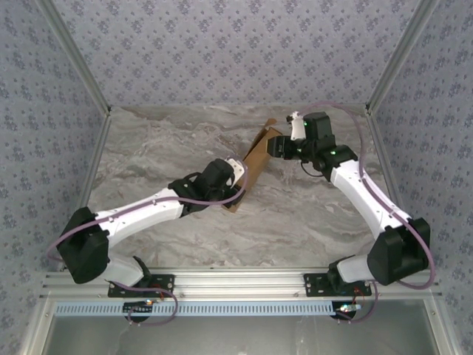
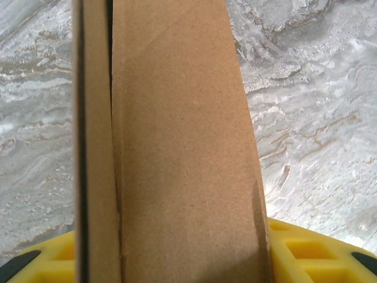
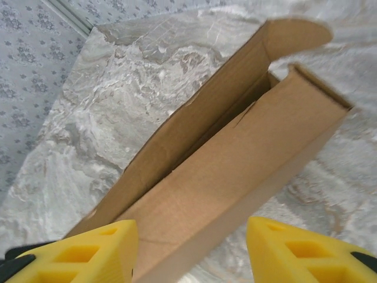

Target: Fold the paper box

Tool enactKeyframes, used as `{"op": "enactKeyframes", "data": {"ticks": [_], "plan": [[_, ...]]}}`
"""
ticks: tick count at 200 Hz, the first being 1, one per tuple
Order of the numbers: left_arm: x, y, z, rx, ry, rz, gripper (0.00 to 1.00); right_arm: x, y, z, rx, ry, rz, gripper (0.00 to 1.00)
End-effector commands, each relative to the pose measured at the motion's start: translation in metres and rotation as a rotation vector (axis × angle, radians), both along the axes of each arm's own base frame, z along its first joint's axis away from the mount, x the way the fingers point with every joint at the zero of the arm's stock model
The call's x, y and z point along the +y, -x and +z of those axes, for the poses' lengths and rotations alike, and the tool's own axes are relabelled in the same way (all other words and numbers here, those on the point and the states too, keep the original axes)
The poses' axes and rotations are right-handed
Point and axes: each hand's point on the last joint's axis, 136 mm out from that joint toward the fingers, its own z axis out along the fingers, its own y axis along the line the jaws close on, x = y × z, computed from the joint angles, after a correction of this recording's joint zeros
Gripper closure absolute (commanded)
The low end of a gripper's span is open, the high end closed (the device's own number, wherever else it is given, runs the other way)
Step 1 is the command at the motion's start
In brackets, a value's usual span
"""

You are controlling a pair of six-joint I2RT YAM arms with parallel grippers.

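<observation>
Left pincer (image 2: 174,253) clamps the one paper box (image 3: 247,153); right pincer (image 3: 191,247) gapes half open astride its end.

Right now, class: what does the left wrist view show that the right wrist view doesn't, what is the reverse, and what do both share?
Left wrist: the paper box edge-on, two cardboard layers with a dark slit between them, held between the left hand's yellow fingers. Right wrist: the box's open trough with a rounded flap at its far end, the patterned wall, and the right hand half open. Both: brown cardboard over the marble table.
</observation>
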Motion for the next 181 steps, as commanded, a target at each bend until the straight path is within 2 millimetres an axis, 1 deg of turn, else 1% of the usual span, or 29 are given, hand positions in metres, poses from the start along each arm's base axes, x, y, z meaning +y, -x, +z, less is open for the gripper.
{"op": "enactKeyframes", "data": {"ticks": [1,14,29,47,56,68,87,113,153,167,181], "plan": [[0.004,-0.002,0.019,-0.074,0.01,-0.128,0.62,-0.024,-0.003,0.029,-0.155,0.138,0.024,0.45],[0.011,-0.008,0.022,-0.07,0.032,-0.163,0.64,-0.035,-0.009,0.035,-0.203,0.17,0.03,0.44],[0.02,-0.014,0.028,-0.077,0.054,-0.214,0.65,-0.044,-0.015,0.043,-0.255,0.171,0.065,0.44],[0.026,-0.013,0.034,-0.089,0.077,-0.306,0.65,-0.045,-0.016,0.054,-0.338,0.184,0.138,0.45],[0.032,-0.014,0.037,-0.08,0.097,-0.336,0.65,-0.047,-0.019,0.054,-0.366,0.215,0.15,0.45],[0.038,-0.016,0.041,-0.065,0.134,-0.378,0.65,-0.049,-0.022,0.05,-0.372,0.257,0.171,0.45],[0.049,-0.02,0.043,-0.051,0.168,-0.426,0.65,-0.048,-0.028,0.043,-0.375,0.298,0.224,0.45],[0.058,-0.016,0.04,-0.026,0.159,-0.521,0.65,-0.045,-0.025,0.031,-0.354,0.32,0.306,0.44],[0.063,-0.015,0.032,0.004,0.088,-0.593,0.62,-0.037,-0.019,0.017,-0.345,0.337,0.403,0.44],[0.064,-0.017,0.028,0.013,0.068,-0.61,0.62,-0.033,-0.015,0.012,-0.335,0.333,0.437,0.45],[0.063,-0.019,0.026,0.023,0.056,-0.622,0.63,-0.032,-0.016,0.009,-0.334,0.336,0.444,0.45]]}}
